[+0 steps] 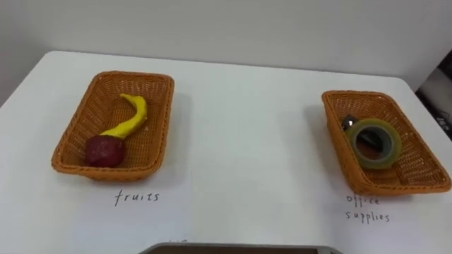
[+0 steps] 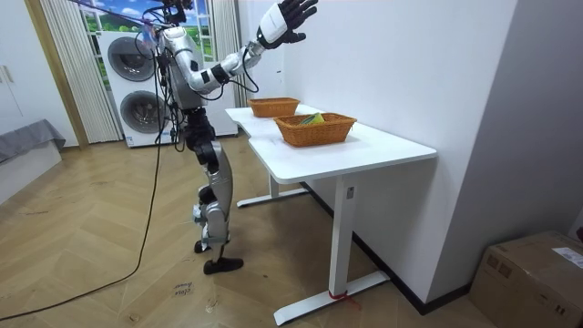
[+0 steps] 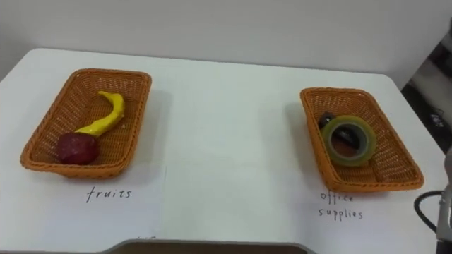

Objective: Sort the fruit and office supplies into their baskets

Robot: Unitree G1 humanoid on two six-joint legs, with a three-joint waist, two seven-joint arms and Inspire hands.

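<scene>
A: Hand state?
B: Right hand [image 2: 287,20] is raised above head height in the room view, arm stretched up toward the wall. Fingers spread straight, nothing in it.
A: Where are the items relative to it?
B: All far below it, on the white table [image 1: 240,141], well apart from the hand. 2 wicker baskets, 1 toward each end of the table, well apart from each other. The robot stands at the table's long side, facing them.
A: Contents?
B: Left basket [image 1: 161,116]: banana [image 1: 131,116] plus a dark red fruit [image 1: 105,150]. Right basket [image 1: 337,130]: tape roll [image 1: 374,161] plus a small dark item [image 1: 348,123], too small to identify.
A: Banana orientation?
B: Long axis runs near-to-far, roughly along the basket's own long axis, leaning a bit right. Near end touches the red fruit, which sits in the near-left corner. Far end hooks back to the left.
A: Tape?
B: About mid-basket, tilted, hole facing up toward the camera. The dark item is just beyond it on the far-left side; touching or not, can't tell.
A: Anything else?
B: 1 handwritten label [image 1: 138,197] on the table just in front of each basket.
</scene>
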